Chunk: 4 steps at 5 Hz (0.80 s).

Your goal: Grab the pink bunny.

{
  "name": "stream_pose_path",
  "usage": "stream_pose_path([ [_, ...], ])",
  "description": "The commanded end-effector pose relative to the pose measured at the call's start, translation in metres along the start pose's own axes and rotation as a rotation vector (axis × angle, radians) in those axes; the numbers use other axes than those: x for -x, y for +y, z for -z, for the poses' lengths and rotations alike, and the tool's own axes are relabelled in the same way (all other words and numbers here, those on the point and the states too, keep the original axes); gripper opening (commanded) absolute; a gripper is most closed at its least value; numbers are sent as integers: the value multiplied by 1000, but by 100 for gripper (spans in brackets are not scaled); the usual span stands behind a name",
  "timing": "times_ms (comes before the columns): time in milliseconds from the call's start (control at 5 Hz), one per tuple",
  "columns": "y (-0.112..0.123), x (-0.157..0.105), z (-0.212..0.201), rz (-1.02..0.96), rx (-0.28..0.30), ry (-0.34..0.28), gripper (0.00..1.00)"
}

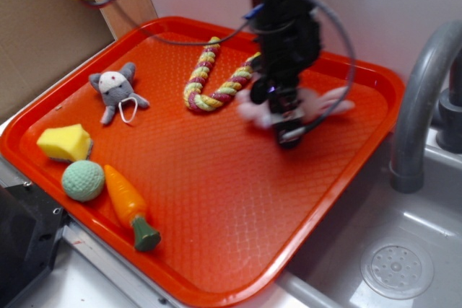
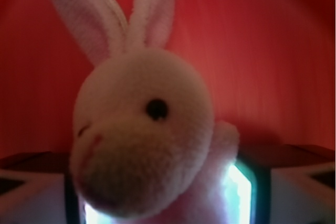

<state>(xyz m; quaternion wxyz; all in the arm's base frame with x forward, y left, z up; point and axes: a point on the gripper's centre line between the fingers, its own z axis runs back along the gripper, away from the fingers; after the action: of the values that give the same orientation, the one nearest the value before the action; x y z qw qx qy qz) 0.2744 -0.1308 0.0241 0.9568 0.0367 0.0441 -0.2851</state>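
Note:
The pink bunny [image 1: 253, 110] lies at the back right of the orange tray [image 1: 216, 200], its pale ears [image 1: 333, 102] sticking out to the right of the arm. My black gripper [image 1: 287, 129] is down over its body, with the fingertips close to the tray floor. In the wrist view the pink bunny [image 2: 142, 145] fills the space between my two fingers [image 2: 67, 192], head and dark bead eye close to the camera, ears pointing away. The jaws are still open around its body. Most of its body is hidden behind the gripper in the exterior view.
A striped rope toy [image 1: 213, 81] lies just left of the gripper. A grey plush animal [image 1: 115, 91], a yellow wedge [image 1: 65, 142], a green ball [image 1: 83, 180] and a toy carrot [image 1: 130, 203] sit along the tray's left side. A sink with a faucet [image 1: 422, 106] is to the right.

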Motion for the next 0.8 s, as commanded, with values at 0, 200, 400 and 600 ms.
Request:
stream_pose_path([
  [0, 11, 69, -100, -502, -89, -33, 0],
  [200, 6, 95, -138, -732, -109, -38, 0],
  [400, 5, 122, -178, -789, -49, -70, 0],
  [600, 0, 129, -188, -662, -36, -196, 0],
])
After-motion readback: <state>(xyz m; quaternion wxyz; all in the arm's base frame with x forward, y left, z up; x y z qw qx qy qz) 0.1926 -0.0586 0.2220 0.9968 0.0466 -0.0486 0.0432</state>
